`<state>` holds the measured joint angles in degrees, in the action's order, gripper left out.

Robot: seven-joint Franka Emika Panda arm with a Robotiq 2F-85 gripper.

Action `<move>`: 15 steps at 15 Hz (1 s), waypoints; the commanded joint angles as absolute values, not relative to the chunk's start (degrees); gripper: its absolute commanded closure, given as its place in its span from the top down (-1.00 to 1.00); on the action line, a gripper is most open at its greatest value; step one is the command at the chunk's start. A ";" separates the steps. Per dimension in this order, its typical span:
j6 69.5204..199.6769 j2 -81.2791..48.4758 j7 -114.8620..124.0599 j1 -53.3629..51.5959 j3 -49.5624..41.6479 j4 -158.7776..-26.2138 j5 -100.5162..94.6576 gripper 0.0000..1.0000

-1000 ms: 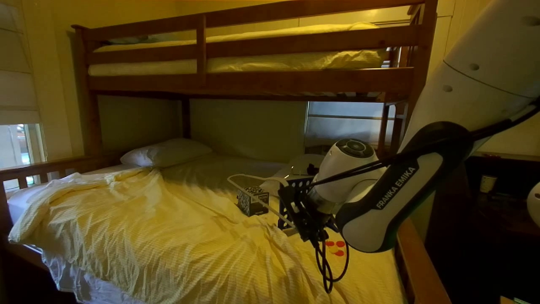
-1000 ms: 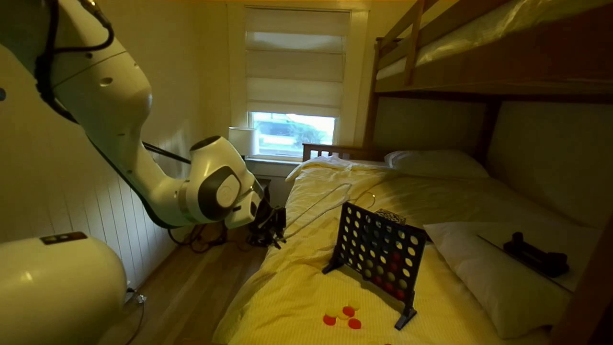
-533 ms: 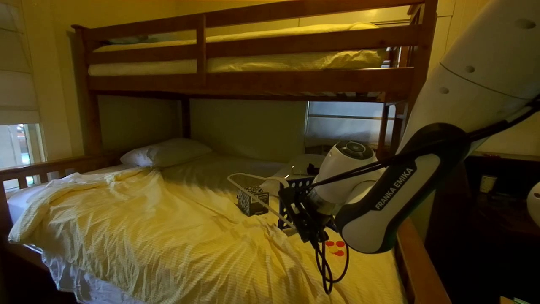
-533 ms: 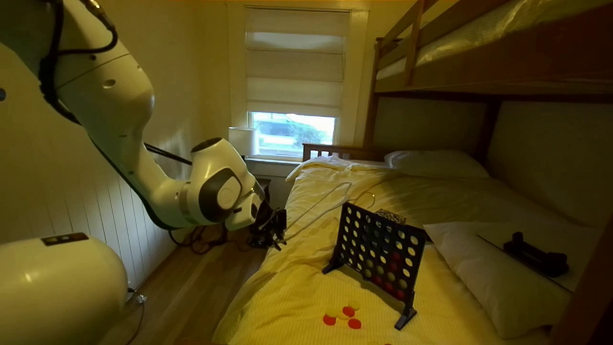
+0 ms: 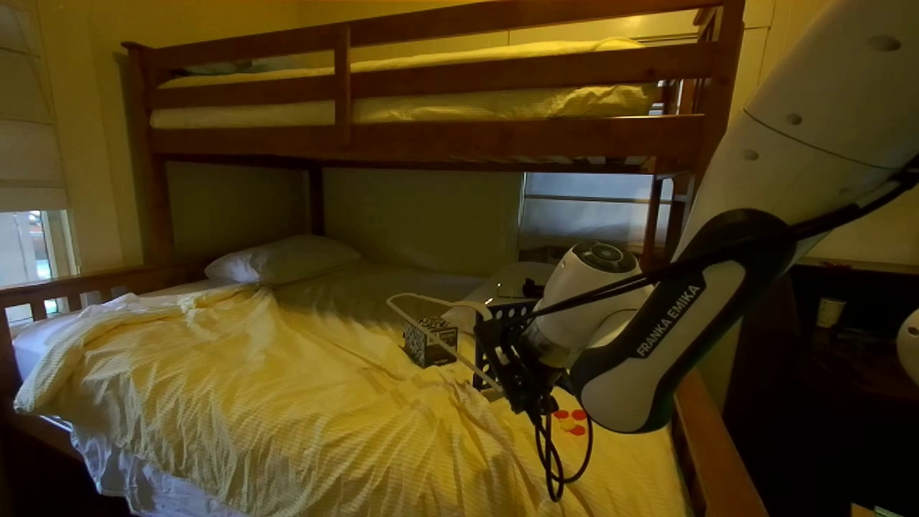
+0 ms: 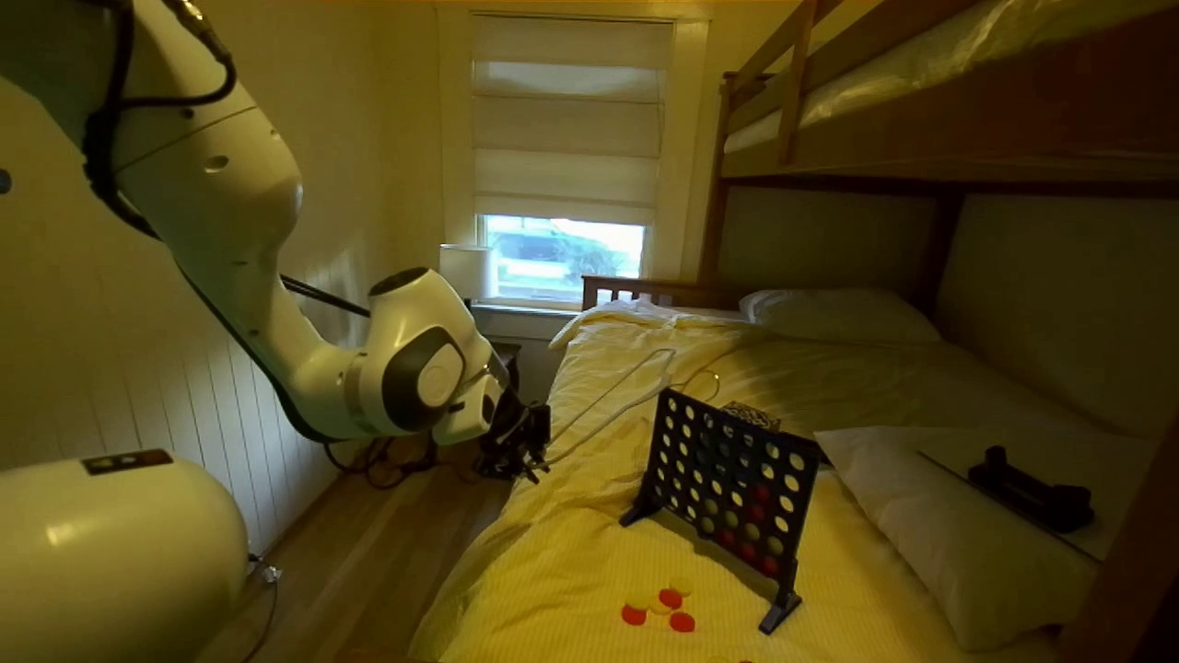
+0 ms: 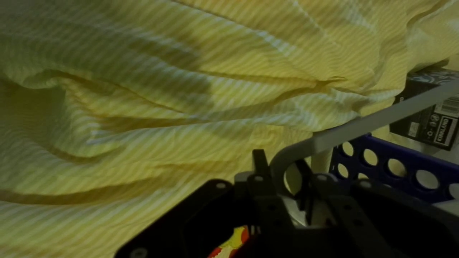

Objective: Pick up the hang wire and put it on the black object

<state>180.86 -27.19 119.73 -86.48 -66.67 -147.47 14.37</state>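
One big wooden bunk bed (image 5: pixel 431 143) is dominating the scene, and a rumpled yellow duvet (image 5: pixel 251 388) is spreading over its lower bunk. At the bedside a white robot arm (image 6: pixel 244 276) is leaning in, bent low, while a pale pillow (image 5: pixel 283 260) is lying on that lower bunk. Now we're watching the hanger (image 7: pixel 358 128), slanting out pale over the bedding! Close to it, the black grid board (image 6: pixel 728 483) is standing upright on its feet; whether the two are touching, I'm not managing to tell. And the claw (image 7: pixel 282 165), yes, it's pinching the hanger at a rounded corner! Further along, a dark patterned box (image 5: pixel 422 350) is resting on the bed, the hanger crossing in front of it in the wrist view. Littlest of all, red and yellow discs (image 6: pixel 671 599) are lying on the duvet near the board, and several red ones are showing in its holes.
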 commanded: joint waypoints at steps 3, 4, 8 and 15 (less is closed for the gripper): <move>184.07 -23.69 117.42 -82.30 -62.77 -147.89 17.67 -0.90; 184.75 -23.42 117.37 -81.46 -62.00 -147.99 17.92 -0.90; 187.09 -22.52 119.62 -78.83 -60.10 -148.32 15.19 -0.90; 189.49 -21.54 119.98 -74.07 -55.49 -148.32 14.99 -0.90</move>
